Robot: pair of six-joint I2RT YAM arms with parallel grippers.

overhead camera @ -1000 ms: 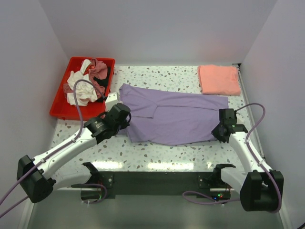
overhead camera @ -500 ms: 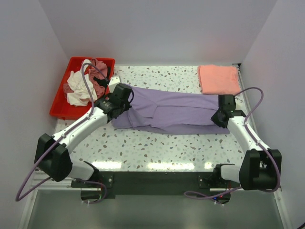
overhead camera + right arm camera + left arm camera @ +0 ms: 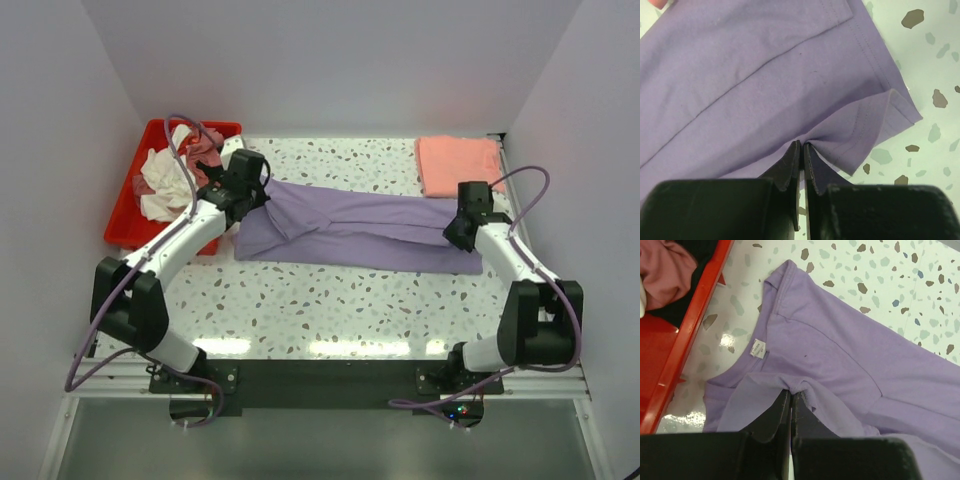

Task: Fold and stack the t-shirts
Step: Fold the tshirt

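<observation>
The worktop [image 3: 340,300] is carrying everything, and the red tray [image 3: 122,228] is sitting at its far left corner.

The lavender t-shirt [image 3: 350,232] is lying as a long band. It is starting just beside the tray's right wall and running straight away from the tray, so its long axis is pointing across the worktop, from the tray side to the other. It is looking part-folded lengthwise, with a doubled layer showing along the band.

The salmon-pink t-shirt [image 3: 458,165] is resting folded, well apart from the tray and level with it on the opposite side. A heap of unfolded t-shirts [image 3: 170,180], white, dusty-rose and dark, is sitting inside the tray.

The left arm [image 3: 185,235] is reaching beside the tray. Its jaws are pressing together on a gathered pinch of lavender cloth at the collar end, with the neck label just beyond them. The right arm [image 3: 500,250] is working at the end farthest from the tray, and its jaws are likewise closing on a pinch of the hem corner.

Each arm is therefore nearer its own end. The shirt's uncovered cloth is lying just beyond both pairs of jaws, away from the arm bases. By my reading, the lengthwise fold is under way, and laying it down is calling for both ends to travel evenly, square to that long axis.
</observation>
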